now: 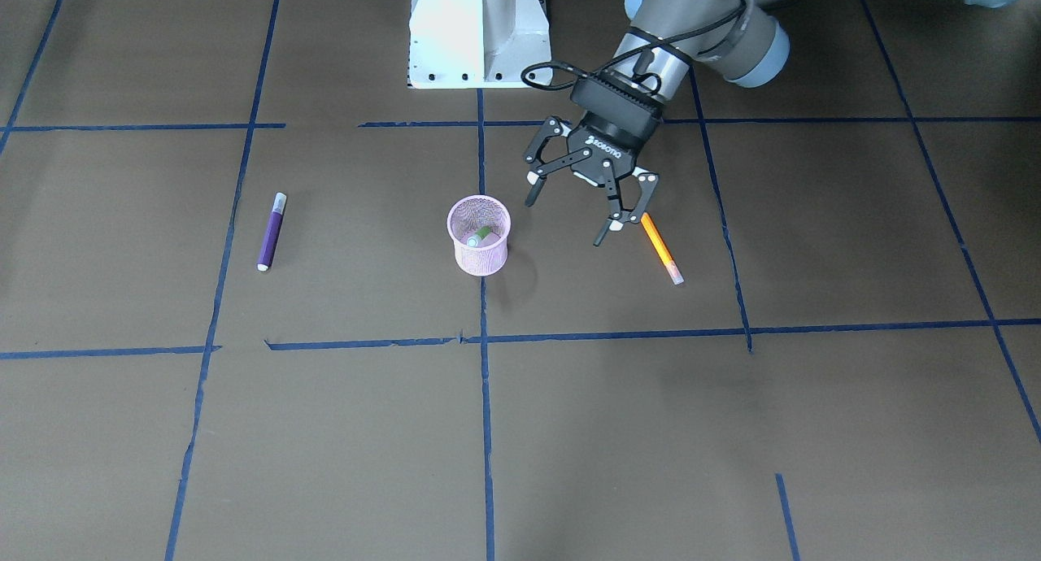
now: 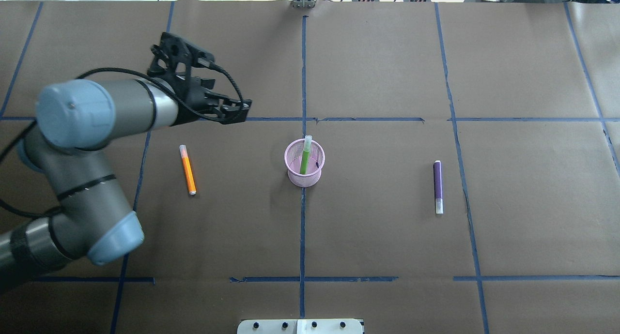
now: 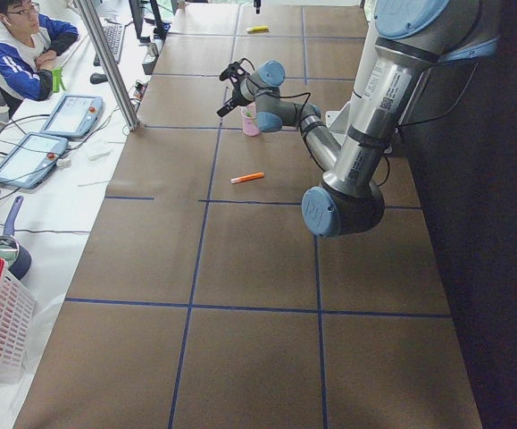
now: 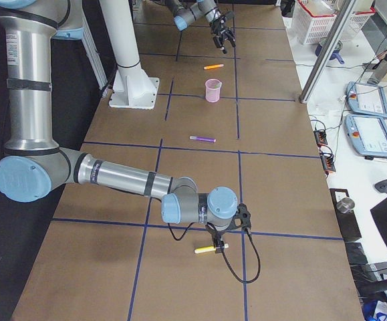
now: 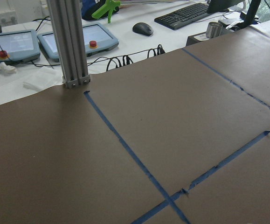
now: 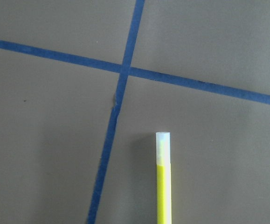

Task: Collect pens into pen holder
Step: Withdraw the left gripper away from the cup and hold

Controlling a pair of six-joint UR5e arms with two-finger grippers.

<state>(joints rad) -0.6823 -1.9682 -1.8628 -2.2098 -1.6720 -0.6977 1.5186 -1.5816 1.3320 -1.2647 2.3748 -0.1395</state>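
Observation:
The pink mesh pen holder [image 1: 479, 248] [image 2: 304, 175] stands upright at the table's middle. The green pen [image 2: 304, 159] stands in it, cap up. The orange pen [image 1: 660, 248] [image 2: 187, 169] lies flat on the robot's left of the holder. The purple pen [image 1: 272, 232] [image 2: 438, 186] lies flat on the robot's right. My left gripper [image 1: 567, 221] [image 2: 206, 82] is open and empty, above the table between holder and orange pen. My right gripper [image 4: 228, 226] shows only in the exterior right view, far off; it is open.
A yellow pen [image 4: 210, 249] [image 6: 162, 182] lies on the table just below the right gripper, far from the holder. The robot's white base [image 1: 478, 32] stands behind the holder. A metal post [image 5: 69, 42] and desk gear line the table's far edge.

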